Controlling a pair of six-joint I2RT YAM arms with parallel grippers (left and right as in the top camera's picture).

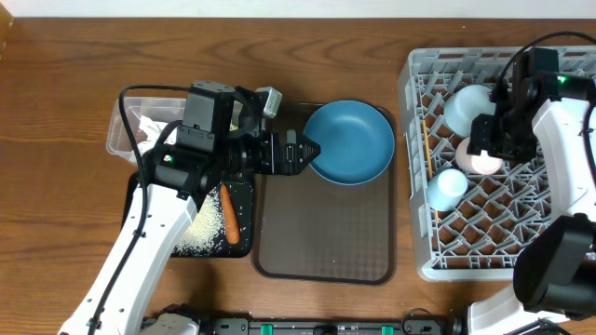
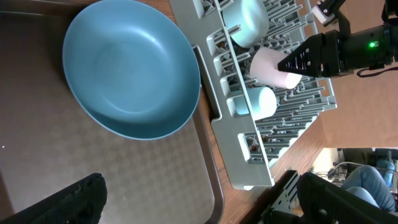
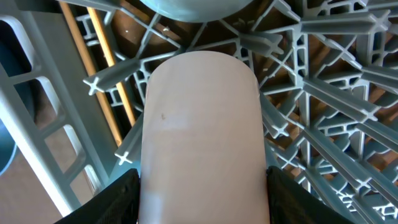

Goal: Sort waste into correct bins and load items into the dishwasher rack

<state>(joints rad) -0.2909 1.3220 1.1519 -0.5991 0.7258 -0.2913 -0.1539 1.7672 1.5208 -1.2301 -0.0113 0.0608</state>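
A round blue plate (image 1: 352,141) (image 2: 130,68) lies at the far end of the brown tray (image 1: 326,237). My left gripper (image 1: 305,152) (image 2: 199,208) stands open at the plate's left rim, holding nothing. Over the grey dishwasher rack (image 1: 424,251) (image 2: 245,158), my right gripper (image 1: 492,144) (image 3: 202,202) is shut on the pink cup (image 1: 484,160) (image 3: 202,130) (image 2: 273,67). The pale bowl (image 1: 468,105) (image 2: 245,22) and the light blue cup (image 1: 447,186) (image 2: 255,101) sit in the rack. The clear tub (image 1: 126,140) holds white napkins. In the black tray (image 1: 244,200) lie rice (image 1: 200,233) and the carrot (image 1: 227,216).
The rack's left wall stands close beside the brown tray's right edge. My left arm (image 1: 140,242) crosses over the black tray and part of the clear tub. Bare wooden table (image 1: 56,186) lies to the left and behind.
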